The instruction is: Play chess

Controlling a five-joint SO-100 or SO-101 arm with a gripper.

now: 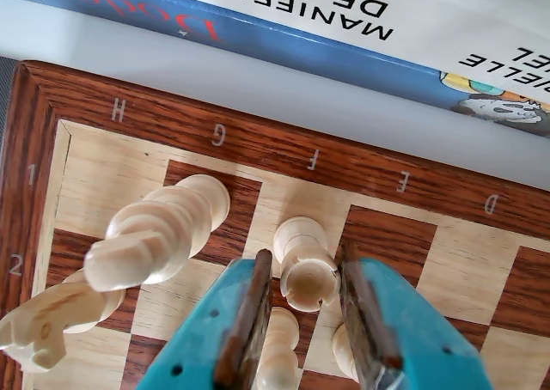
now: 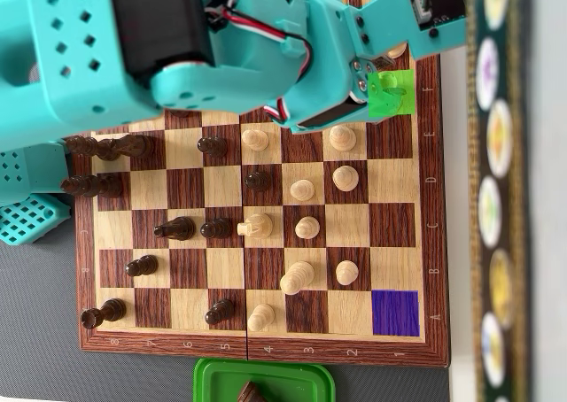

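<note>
In the wrist view the teal gripper [image 1: 305,321] enters from the bottom edge, its two fingers spread apart on either side of a white rook [image 1: 305,265] near the centre of the frame; the jaws are released and no contact with the piece is visible. A taller white piece [image 1: 163,231] leans across the squares to the left, and a white knight [image 1: 47,321] sits at the lower left. The chessboard [image 1: 258,137] shows its lettered rim across the middle, with books [image 1: 284,38] lying beyond it at the top. In the overhead view the teal arm [image 2: 177,48] covers the upper part of the chessboard [image 2: 257,344]. Dark pieces [image 2: 173,229] stand on the left half, white pieces [image 2: 306,228] at centre and right. A green square [image 2: 394,92] lies at upper right, a purple square [image 2: 396,313] at lower right, a green container [image 2: 266,375] below.
</note>
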